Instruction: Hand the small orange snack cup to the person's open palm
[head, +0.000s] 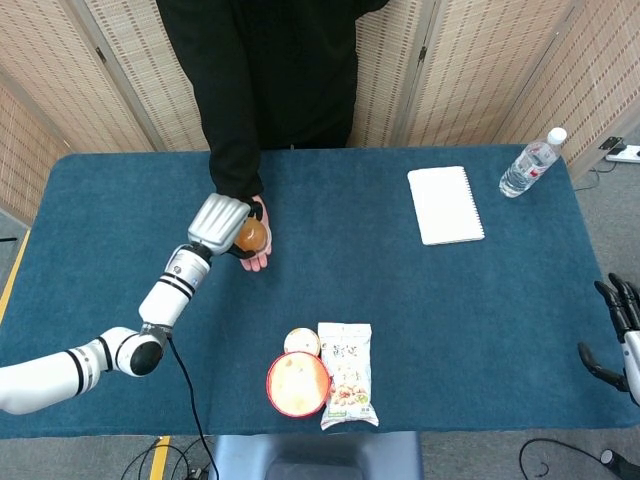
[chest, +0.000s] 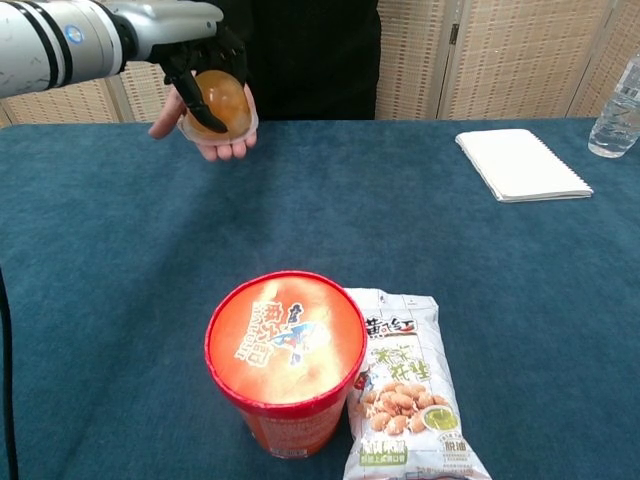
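Note:
My left hand (head: 222, 222) (chest: 190, 45) holds the small orange snack cup (head: 250, 236) (chest: 221, 102), its dark fingers curled round the dome. The cup sits over the person's open palm (head: 256, 252) (chest: 214, 143), whose fingertips show under the cup's rim; I cannot tell whether cup and palm touch. The person in black stands at the far side of the table. My right hand (head: 618, 318) shows only at the lower right edge in the head view, fingers apart and holding nothing.
A red-lidded tub (head: 297, 384) (chest: 286, 358), a small round cup (head: 302, 342) and a nut packet (head: 346, 386) (chest: 404, 392) lie near the front edge. A white notebook (head: 445, 205) (chest: 521, 164) and a water bottle (head: 531, 165) (chest: 618, 108) sit far right.

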